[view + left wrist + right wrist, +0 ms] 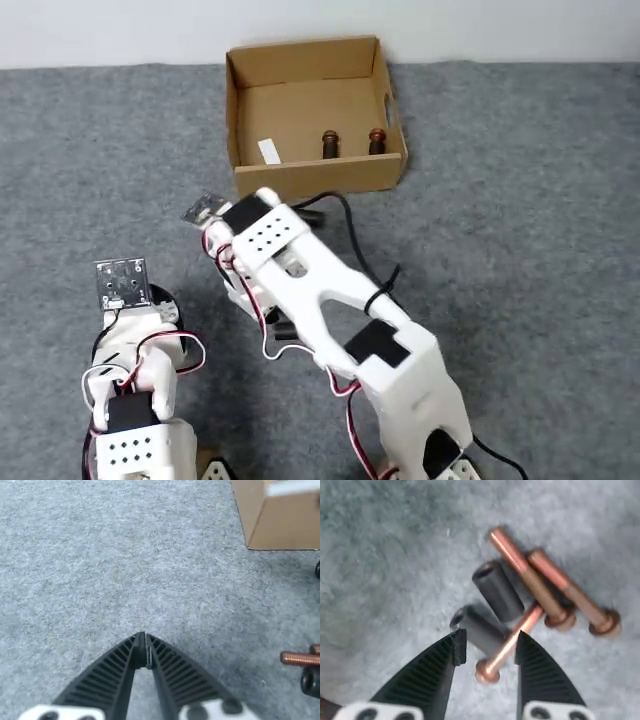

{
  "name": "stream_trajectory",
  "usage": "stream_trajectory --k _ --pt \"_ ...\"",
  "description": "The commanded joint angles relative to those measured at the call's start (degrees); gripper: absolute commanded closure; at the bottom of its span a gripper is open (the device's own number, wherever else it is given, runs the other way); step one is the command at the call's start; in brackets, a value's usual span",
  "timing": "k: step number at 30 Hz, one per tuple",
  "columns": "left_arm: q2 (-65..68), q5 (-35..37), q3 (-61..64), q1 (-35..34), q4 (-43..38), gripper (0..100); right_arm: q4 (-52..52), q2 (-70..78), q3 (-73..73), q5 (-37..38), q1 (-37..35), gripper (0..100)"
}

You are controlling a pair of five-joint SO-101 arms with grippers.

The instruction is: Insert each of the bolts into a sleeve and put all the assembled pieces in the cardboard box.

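Grey carpet [520, 250] bears the cardboard box [320, 178], which holds two assembled pieces [329, 145]. Right gripper [487, 640], spread, straddles one black sleeve [479, 629] and one copper bolt [507, 647] beside it. Left gripper [145, 650], pressed together, hangs over carpet.

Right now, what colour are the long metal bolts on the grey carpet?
Reddish copper; the long metal bolts show best in the right wrist view.

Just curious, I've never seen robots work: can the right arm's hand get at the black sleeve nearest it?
Probably yes. The right hand is open with the sleeve between its fingers, nothing on top. A bolt lies beside it in the same gap and might get pinched too.
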Motion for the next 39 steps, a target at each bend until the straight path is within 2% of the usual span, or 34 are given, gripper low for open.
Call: stream_trajectory --k 1,16,27,29,32,37,39 --pt "-0.44 -0.35 -0.66 -0.26 -1.58 99 -3.12 0.4 -0.35 1.67 -0.31 87.9" --pt "-0.26 -0.35 -0.66 -0.09 -1.58 99 -6.2 9.71 -0.35 2.02 0.04 88.4" --pt "-0.26 -0.35 -0.66 0.0 -1.58 99 -8.22 11.3 -0.35 2.02 1.27 88.4" --pt "-0.26 -0.35 -0.66 0.0 -1.58 99 -8.13 11.03 -0.35 2.02 1.45 90.2" --pt "-0.26 -0.35 -0.66 0.0 -1.58 99 -8.04 9.98 -0.44 2.02 1.45 99.8" --pt "-0.18 -0.44 -0.66 0.0 -1.58 99 -4.79 3.74 -0.7 1.67 1.54 98.8" --pt "-0.18 -0.44 -0.66 0.0 -1.58 99 -3.12 -0.22 -0.7 -0.97 1.63 99.1"
